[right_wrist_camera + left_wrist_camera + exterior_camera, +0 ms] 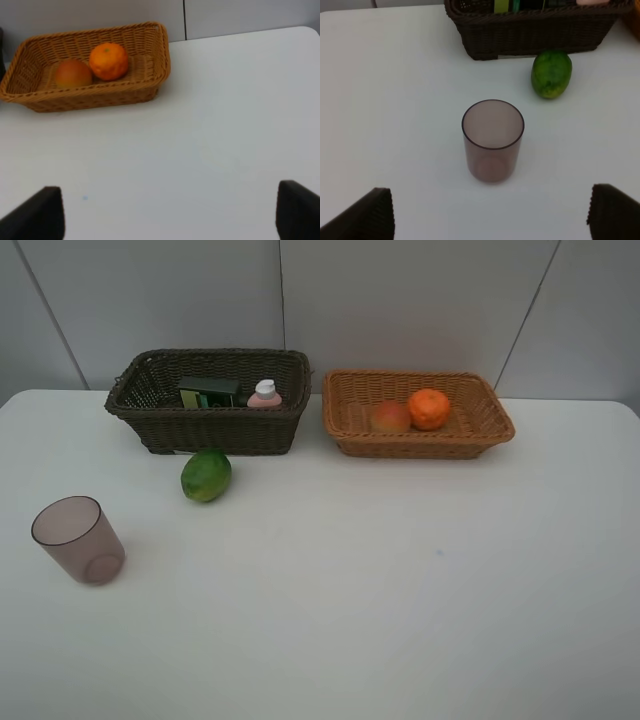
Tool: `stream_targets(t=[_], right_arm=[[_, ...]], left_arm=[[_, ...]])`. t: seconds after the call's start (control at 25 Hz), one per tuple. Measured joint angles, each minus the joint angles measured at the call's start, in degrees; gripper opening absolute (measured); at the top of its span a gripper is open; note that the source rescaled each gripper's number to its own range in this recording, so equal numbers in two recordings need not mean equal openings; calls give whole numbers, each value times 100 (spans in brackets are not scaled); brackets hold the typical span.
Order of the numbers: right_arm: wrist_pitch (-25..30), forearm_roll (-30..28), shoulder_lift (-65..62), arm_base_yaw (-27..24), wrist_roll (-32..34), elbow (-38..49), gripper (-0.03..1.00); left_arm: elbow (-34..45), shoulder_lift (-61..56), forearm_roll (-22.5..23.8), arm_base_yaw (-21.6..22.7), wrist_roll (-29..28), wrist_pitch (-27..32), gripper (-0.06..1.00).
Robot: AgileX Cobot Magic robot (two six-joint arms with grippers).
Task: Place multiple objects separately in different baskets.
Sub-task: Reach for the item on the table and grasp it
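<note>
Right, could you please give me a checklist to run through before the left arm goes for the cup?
1. The left gripper is open and empty: ok.
2. The cup stands upright, centred ahead of it: ok.
3. The lime lies apart from the cup: ok.
4. Free room in the dark basket: cannot tell; its near wall hides the floor.
5. The right gripper is open and empty: ok.

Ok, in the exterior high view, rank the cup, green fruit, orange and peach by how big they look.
1. cup, clearly largest, though nearest the camera.
2. green fruit.
3. orange, close to the fruit; it sits farther back, so that gap is unsure.
4. peach, partly hidden by the tan basket.
</note>
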Motion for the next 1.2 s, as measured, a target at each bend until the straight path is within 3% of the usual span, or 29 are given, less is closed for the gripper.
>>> stream_targets(t=[1.2], right_arm=[[0, -31, 0, 0, -410, 0, 77]], left_arm=[[0, 0, 0, 0, 0, 0, 100]])
